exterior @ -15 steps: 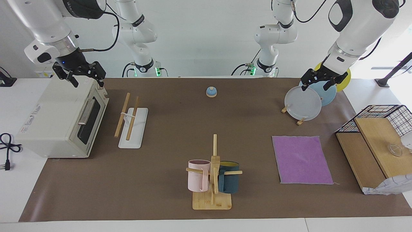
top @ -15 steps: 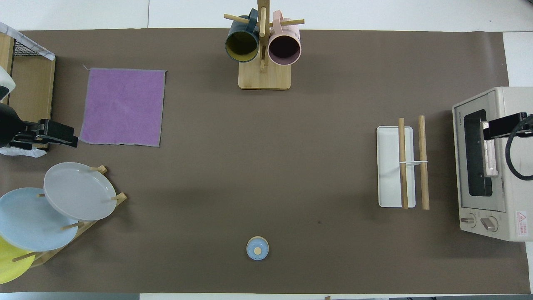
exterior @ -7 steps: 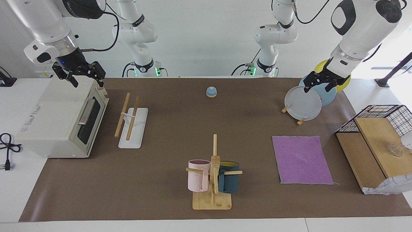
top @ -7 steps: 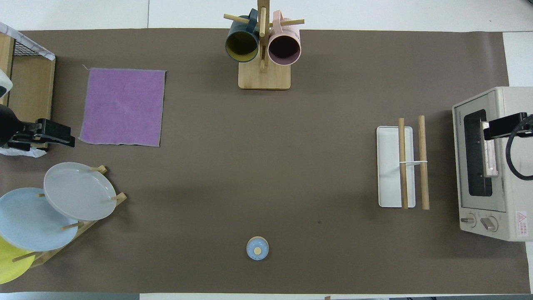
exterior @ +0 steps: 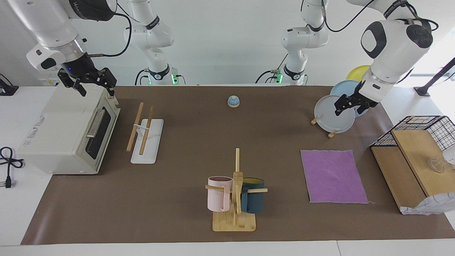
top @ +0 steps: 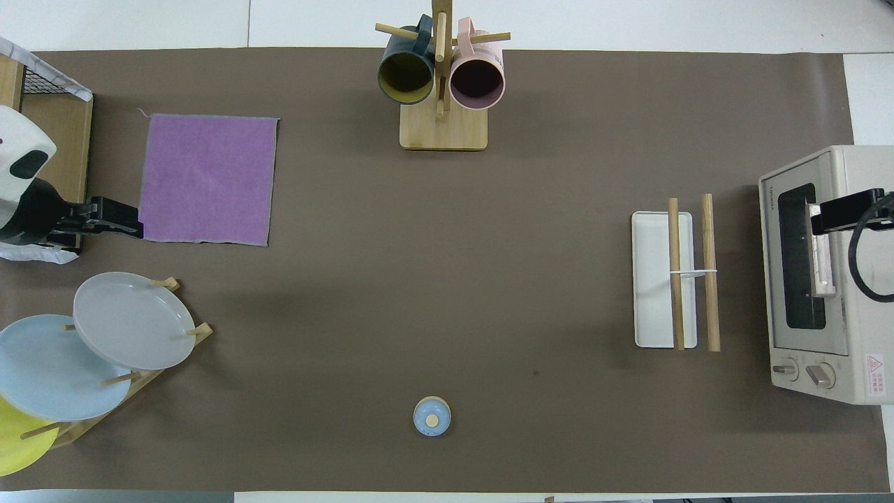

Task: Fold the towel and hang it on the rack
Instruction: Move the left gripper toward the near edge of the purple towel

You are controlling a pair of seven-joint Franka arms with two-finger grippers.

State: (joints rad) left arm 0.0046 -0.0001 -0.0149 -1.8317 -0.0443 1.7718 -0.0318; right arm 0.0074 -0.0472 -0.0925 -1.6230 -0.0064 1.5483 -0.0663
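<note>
- Toward the left arm's end of the counter, facing view: the towel point(exterior: 333, 176) lies flat and fully spread, purple face up, between the plate stand point(exterior: 334, 113) and the counter's edge farthest from the robots, just beside the wooden crate point(exterior: 412, 160).
- Same view: it looks light, soft and limp, so it should drape and sag when lifted; 1 corner or a hem is the likely place to pinch, and a low flat approach would be needed because nothing stands up to catch.
- Same view: the left gripper point(exterior: 350, 105) hangs in the air over the plates, forearm sloping down from the elbow, jaws wide and holding nothing, apart from the towel.
- Same view: the right gripper point(exterior: 93, 83) waits over the toaster oven point(exterior: 67, 131), jaws wide and empty; the rack point(exterior: 144, 133) stands just beside the oven, its 2 rods bare.
- Near the left arm's end of the counter, overhead view: the left gripper point(top: 115, 218) points almost straight down, its tips at the towel's point(top: 206, 179) corner nearest the robots and nearest the counter's end; height hides whether they touch.
- Same view: the rack point(top: 660, 279) sits well apart from the towel, toward the right arm's end; only the right gripper's point(top: 848, 209) tip shows, over the oven.
</note>
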